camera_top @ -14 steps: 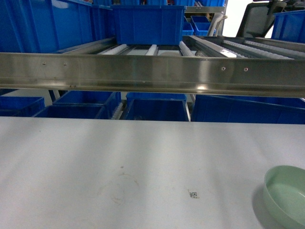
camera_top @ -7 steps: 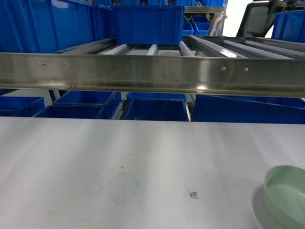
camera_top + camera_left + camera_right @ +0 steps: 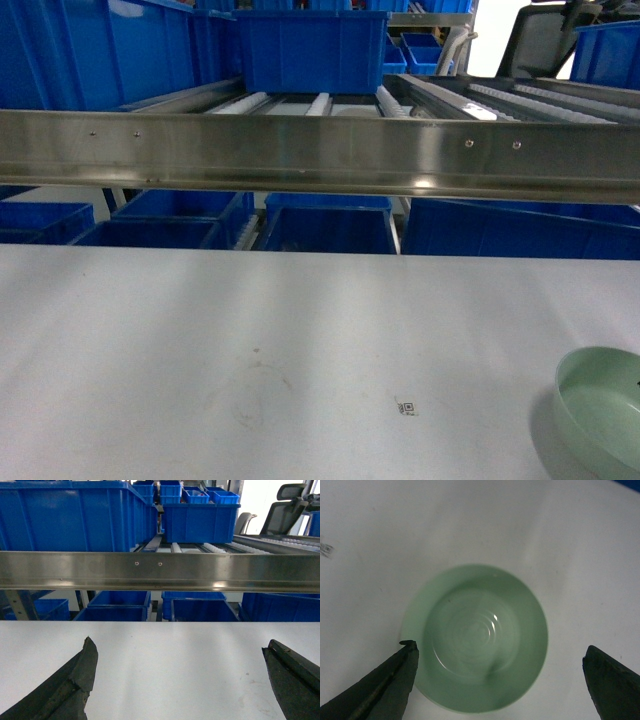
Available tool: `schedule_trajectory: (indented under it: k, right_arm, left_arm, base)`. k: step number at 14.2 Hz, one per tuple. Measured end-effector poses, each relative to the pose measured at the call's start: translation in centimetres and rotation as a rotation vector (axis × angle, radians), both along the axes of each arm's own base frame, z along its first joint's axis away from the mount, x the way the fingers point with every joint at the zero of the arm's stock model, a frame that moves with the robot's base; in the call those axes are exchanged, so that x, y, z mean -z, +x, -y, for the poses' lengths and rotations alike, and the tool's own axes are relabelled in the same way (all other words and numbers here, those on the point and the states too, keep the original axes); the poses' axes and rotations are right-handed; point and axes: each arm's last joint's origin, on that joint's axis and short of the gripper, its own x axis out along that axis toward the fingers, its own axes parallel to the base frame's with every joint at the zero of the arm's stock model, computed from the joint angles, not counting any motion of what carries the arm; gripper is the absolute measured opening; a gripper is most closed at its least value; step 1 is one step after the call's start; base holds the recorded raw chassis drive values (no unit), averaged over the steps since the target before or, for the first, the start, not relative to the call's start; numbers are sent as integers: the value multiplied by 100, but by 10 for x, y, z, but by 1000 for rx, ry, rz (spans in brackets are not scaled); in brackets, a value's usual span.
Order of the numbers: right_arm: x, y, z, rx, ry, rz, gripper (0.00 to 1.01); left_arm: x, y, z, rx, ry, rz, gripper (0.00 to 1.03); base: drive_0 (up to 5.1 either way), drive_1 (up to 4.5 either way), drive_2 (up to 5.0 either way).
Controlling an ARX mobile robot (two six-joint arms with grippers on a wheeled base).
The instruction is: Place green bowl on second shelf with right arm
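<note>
Right gripper (image 3: 500, 680): jaws spread wide, holding nothing, poised above green bowl (image 3: 475, 637); left fingertip (image 3: 402, 667) over bowl rim.
Green bowl: upright on white table (image 3: 200, 330), near right corner in head view.
Left gripper (image 3: 180, 680): wide open, empty, facing steel shelf rail (image 3: 160, 570).
Blue crates (image 3: 200, 522) behind rail.

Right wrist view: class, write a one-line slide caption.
Open right end effector poised above the empty green bowl standing upright on the white table.
</note>
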Motion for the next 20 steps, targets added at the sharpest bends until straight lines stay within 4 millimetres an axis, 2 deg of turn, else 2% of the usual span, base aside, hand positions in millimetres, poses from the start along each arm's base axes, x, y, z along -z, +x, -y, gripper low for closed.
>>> schedule_trajectory:
  k: [3,10,14,20]
  right_arm:
    - [19,6,6,11,-25,-83,98]
    - [33,35,12,32,-43,-130,98]
    - [41,53,22,70,-42,-146,98]
    - [67,56,28,94,-41,-191,98]
  left_arm:
    - [0,0,0,0,0,0,98]
    - [0,0,0,0,0,0,98]
    - [0,0,0,0,0,0,98]
    - [0,0,0,0,0,0,98]
  base:
    - [0,0,0]
    - [0,0,0]
    - [0,0,0]
    - [0,0,0]
